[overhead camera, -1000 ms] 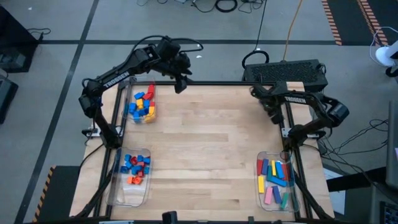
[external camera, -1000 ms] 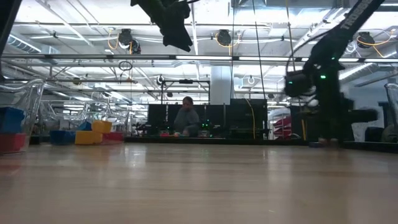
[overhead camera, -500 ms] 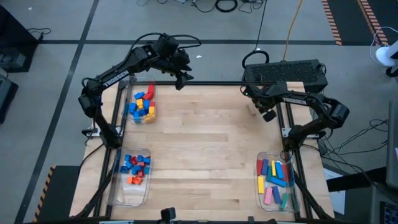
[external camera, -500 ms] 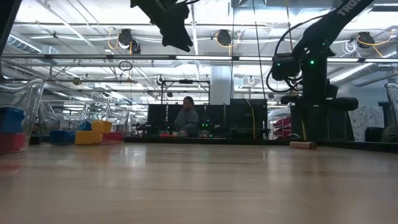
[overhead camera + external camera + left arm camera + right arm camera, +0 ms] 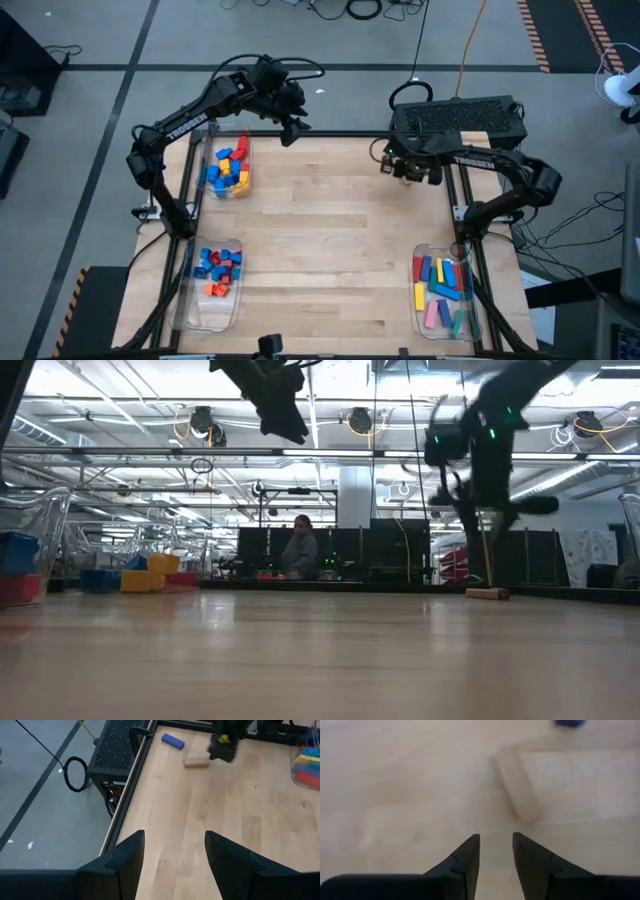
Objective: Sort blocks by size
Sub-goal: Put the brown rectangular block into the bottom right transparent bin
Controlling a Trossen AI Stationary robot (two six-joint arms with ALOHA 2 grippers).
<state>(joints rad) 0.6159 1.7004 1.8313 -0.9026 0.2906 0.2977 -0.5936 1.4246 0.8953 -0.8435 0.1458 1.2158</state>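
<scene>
Blocks fill three bins: left far, left near, right near. Wooden bar lies flat, far right. Right end effector hovers above it, slightly parted, empty; left end effector spread, raised far left.

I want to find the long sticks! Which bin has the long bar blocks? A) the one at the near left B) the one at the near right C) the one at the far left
B: in the high view, the near-right bin holds the long bar blocks; both left bins hold smaller bricks.
</scene>
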